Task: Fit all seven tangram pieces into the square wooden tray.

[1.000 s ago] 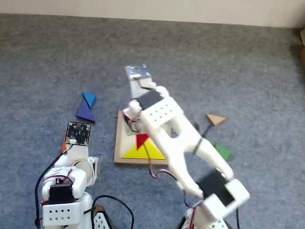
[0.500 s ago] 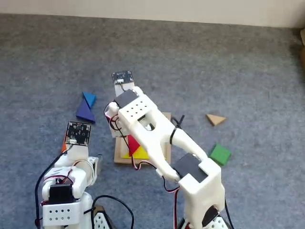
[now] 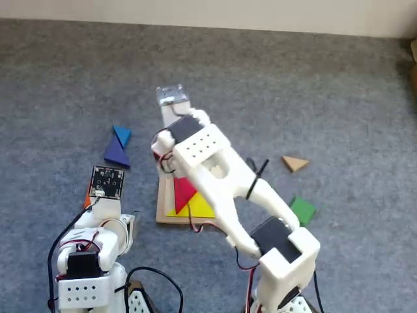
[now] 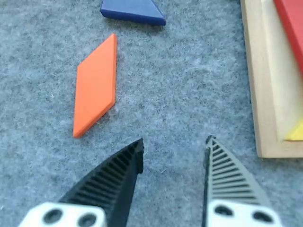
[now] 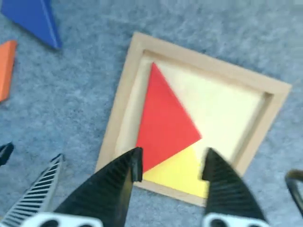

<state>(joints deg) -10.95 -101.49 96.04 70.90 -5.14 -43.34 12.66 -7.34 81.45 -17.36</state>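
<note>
Right jaws hovering parted, empty, over square wooden tray (image 5: pixel 118 118). Flat red triangle (image 5: pixel 163 123) and yellow triangle (image 5: pixel 180 172) lying inside, edges touching. Left jaws gaping, empty, above fuzzy grey table (image 3: pixel 293 78), near orange parallelogram (image 4: pixel 94 85). Navy triangle (image 4: pixel 132 10), green square (image 3: pixel 303 210), tan triangle (image 3: pixel 295 163) lying outside tray.

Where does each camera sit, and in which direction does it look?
High view: fixed above the table, looking down; both arms show, the right arm stretched over the wooden tray.
Left wrist view: on the left arm, facing down at the table; the open left gripper shows, an orange parallelogram beyond it.
Right wrist view: on the right arm, facing down into the tray; the open right gripper shows before the red triangle.
Shared: all three show the tray and red triangle.
</note>
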